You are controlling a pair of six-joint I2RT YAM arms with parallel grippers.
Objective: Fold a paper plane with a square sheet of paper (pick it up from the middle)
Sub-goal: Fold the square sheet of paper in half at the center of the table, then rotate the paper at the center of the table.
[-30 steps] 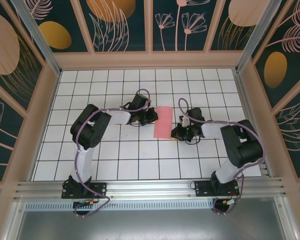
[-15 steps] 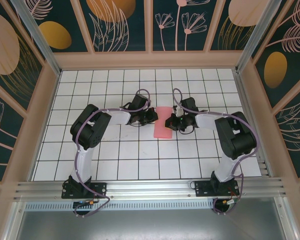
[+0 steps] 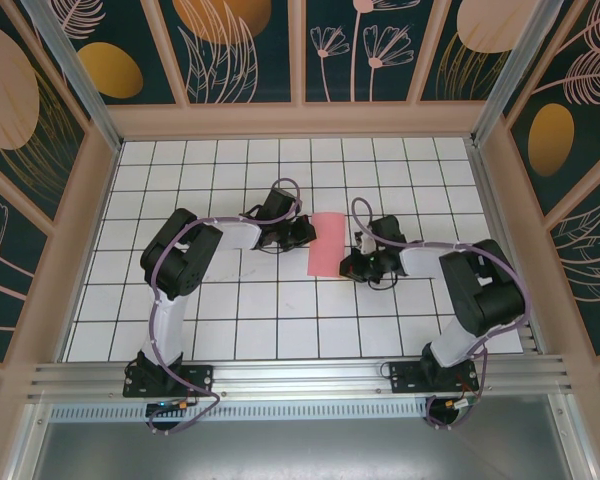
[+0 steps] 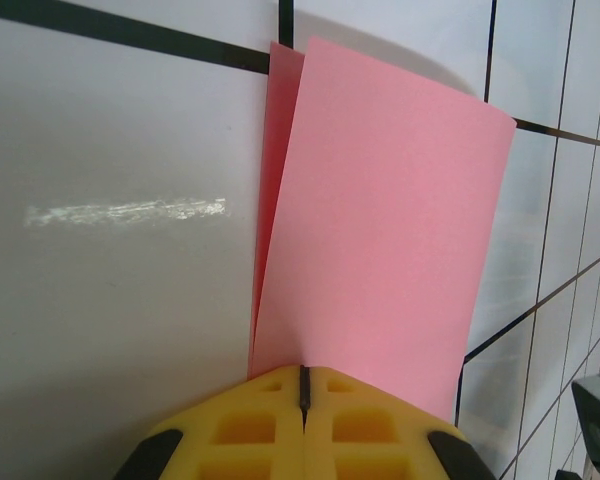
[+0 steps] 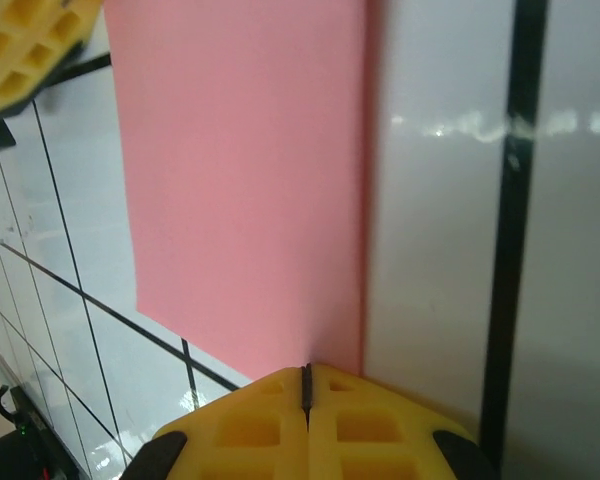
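The square sheet of paper (image 3: pixel 329 243) lies near the middle of the table, folded over into a narrow pink strip that runs from far to near. It is plain, and the left wrist view (image 4: pixel 380 220) shows its top layer slightly askew, so a sliver of the lower layer peeks out along one long edge.

Around the scene stand dark walls (image 3: pixel 240 40) printed with peach and orange leaves and flowers. The table (image 3: pixel 230 320) is white, ruled into squares by thin black lines.

The left arm (image 3: pixel 180 260) reaches in from the left and the right arm (image 3: pixel 480 290) from the right, both bent low over the table.

The left hand (image 3: pixel 308 232) sits at the strip's left edge, toward the far end. Its yellow pads (image 4: pixel 260 430) are pressed tight together, and the paper's edge runs under their tip. The right hand (image 3: pixel 347 267) sits at the right edge, toward the near end. It too is pinched fully closed (image 5: pixel 305 400), its tip meeting the paper's (image 5: pixel 240 180) edge. Neither hand can be seen to grip the paper.
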